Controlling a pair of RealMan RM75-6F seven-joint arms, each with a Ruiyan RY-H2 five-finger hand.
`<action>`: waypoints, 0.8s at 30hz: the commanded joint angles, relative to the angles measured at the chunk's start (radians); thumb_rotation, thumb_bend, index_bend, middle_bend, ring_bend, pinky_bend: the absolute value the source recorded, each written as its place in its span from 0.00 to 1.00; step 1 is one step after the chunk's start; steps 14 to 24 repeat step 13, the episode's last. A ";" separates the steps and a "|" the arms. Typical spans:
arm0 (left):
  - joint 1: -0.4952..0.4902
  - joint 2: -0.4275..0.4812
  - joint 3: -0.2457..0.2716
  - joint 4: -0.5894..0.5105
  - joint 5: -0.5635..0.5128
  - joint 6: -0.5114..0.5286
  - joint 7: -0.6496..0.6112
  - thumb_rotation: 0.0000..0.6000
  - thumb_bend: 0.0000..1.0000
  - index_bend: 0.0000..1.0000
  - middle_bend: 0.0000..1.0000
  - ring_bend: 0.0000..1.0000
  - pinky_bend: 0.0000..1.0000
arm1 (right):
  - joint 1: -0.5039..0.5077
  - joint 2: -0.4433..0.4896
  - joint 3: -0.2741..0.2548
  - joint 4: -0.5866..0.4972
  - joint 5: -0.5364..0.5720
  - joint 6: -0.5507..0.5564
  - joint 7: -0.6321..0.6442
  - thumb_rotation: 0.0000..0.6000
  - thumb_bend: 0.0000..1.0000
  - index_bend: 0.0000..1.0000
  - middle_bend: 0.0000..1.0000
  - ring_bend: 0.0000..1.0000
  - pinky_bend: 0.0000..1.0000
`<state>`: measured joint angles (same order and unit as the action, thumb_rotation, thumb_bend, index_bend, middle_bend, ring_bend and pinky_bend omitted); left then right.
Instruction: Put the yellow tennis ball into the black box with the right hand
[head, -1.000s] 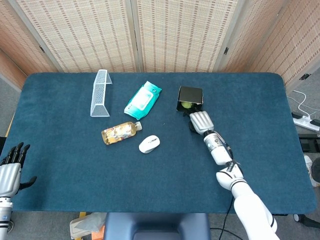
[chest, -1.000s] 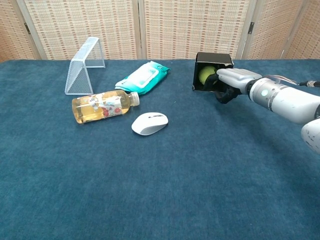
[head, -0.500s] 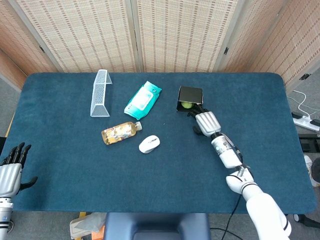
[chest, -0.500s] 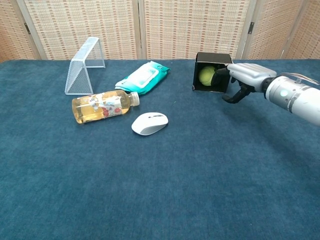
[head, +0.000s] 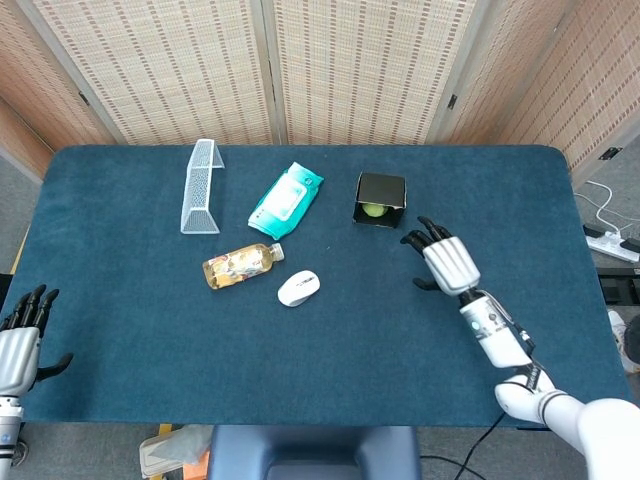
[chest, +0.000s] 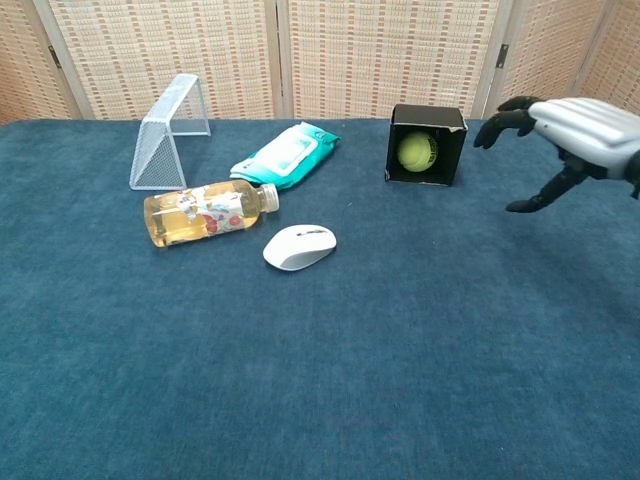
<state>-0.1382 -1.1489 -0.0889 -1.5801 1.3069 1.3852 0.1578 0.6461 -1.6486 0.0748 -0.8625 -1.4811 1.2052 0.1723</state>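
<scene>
The yellow tennis ball (head: 372, 209) (chest: 416, 152) lies inside the black box (head: 381, 188) (chest: 427, 117), which rests on its side with its opening facing the near edge. My right hand (head: 447, 262) (chest: 571, 131) hovers to the right of the box, apart from it, fingers spread and holding nothing. At the near left corner, off the table, my left hand (head: 20, 341) stays with its fingers apart and empty; the chest view does not show it.
A white mouse (head: 298, 288) (chest: 299, 246) and a bottle of amber drink (head: 238, 265) (chest: 204, 212) lie at centre left. Behind them are a teal wipes pack (head: 286, 198) (chest: 285, 156) and a white mesh goal (head: 201, 187) (chest: 167, 130).
My right hand let go of the ball in the box, drew back to the right and toward the near edge, and spread its fingers. The ball stays in the box.
</scene>
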 joint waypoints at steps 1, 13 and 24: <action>0.000 0.000 0.001 -0.001 0.002 0.001 0.000 1.00 0.24 0.06 0.12 0.05 0.25 | -0.149 0.198 0.002 -0.307 0.071 0.127 -0.286 1.00 0.05 0.28 0.19 0.02 0.19; 0.000 -0.005 0.003 -0.008 0.012 0.010 0.020 1.00 0.24 0.06 0.12 0.05 0.25 | -0.305 0.347 0.022 -0.543 0.240 0.186 -0.482 1.00 0.02 0.05 0.02 0.00 0.05; 0.000 -0.005 0.003 -0.008 0.012 0.010 0.020 1.00 0.24 0.06 0.12 0.05 0.25 | -0.305 0.347 0.022 -0.543 0.240 0.186 -0.482 1.00 0.02 0.05 0.02 0.00 0.05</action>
